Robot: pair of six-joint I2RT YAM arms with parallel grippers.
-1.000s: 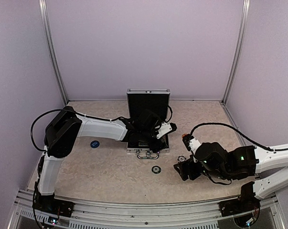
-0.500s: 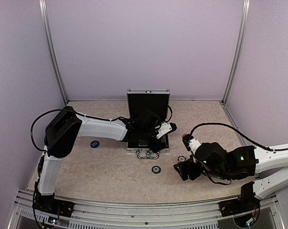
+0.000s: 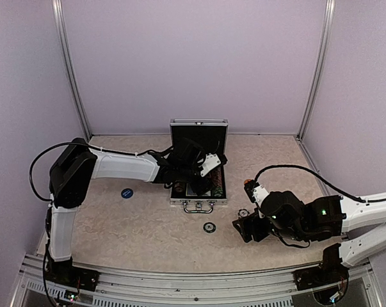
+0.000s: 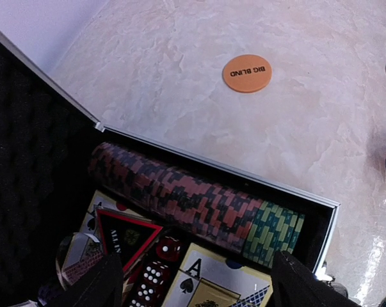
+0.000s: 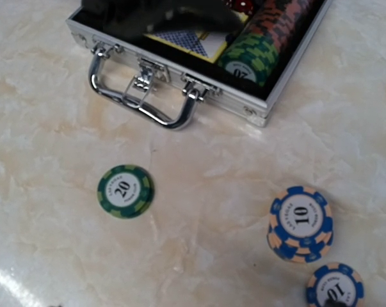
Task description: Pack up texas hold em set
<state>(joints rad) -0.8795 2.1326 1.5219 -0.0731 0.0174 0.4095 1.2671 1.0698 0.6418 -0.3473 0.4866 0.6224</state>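
Observation:
The silver aluminium case (image 3: 198,202) lies open with its black-lined lid (image 3: 198,135) upright. In the left wrist view it holds a row of red-and-black chips (image 4: 180,198), green chips (image 4: 273,233), red dice (image 4: 155,263) and a card deck (image 4: 218,281). My left gripper (image 4: 196,295) hovers open and empty over these contents; it also shows in the top view (image 3: 202,167). A green 20 chip (image 5: 125,191) and blue 10 chips (image 5: 300,224) lie on the table in front of the case. My right gripper (image 3: 242,228) hangs above them; its fingers barely show and it holds nothing.
An orange "BIG BLIND" disc (image 4: 246,73) lies right of the case. A blue disc (image 3: 127,192) lies left of it. The case handle (image 5: 141,105) points toward the arms. Another blue chip (image 5: 334,288) lies near the stack. Purple walls enclose the table.
My left gripper has drawn back to the left over the case, uncovering the green chips at its right end. The right arm has not moved.

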